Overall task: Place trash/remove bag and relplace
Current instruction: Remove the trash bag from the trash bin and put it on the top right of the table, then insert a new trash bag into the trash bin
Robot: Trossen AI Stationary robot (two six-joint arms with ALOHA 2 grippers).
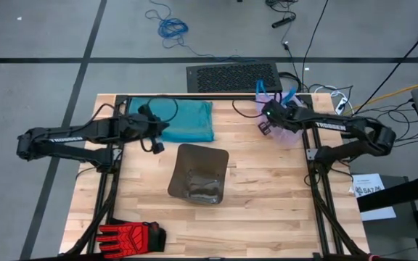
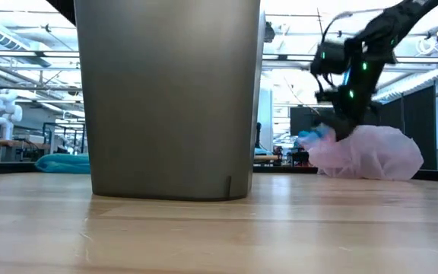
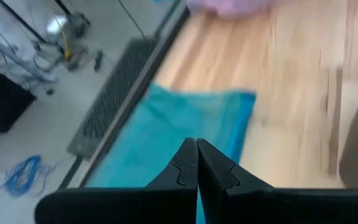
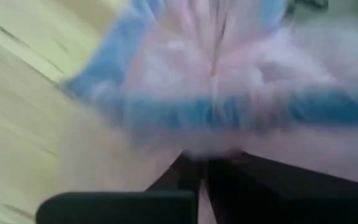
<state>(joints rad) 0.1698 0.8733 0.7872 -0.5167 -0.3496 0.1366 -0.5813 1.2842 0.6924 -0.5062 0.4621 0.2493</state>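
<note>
The bag point(image 1: 287, 134), a bulging lilac-pink liner point(image 2: 379, 152) with a blue tie point(image 2: 308, 139), lies on the table at the far right. My right gripper point(image 2: 341, 128) comes down onto its top, shut on the film point(image 4: 216, 81). A teal-green bag point(image 1: 183, 119) lies folded flat at the far left. My left gripper point(image 3: 196, 149) is shut above its near edge, with nothing between the fingers. The grey bin point(image 1: 198, 174) stands upright at the table's middle. The trash is out of view. My right gripper is shut on the pink bag's gathered top point(image 4: 191, 146), near the blue tie point(image 4: 166, 109). It slants down from the table's right side. Blur and the film hide the fingertips, so the layers cannot be told. The bag's bottom point(image 2: 371, 173) rests on the table.
A red-and-black glove point(image 1: 130, 237) lies at the near left corner. A black grille point(image 1: 234, 76) sits on the floor beyond the far edge, among cables point(image 1: 171, 27). Bare wood point(image 1: 267, 210) lies near and right of the bin.
</note>
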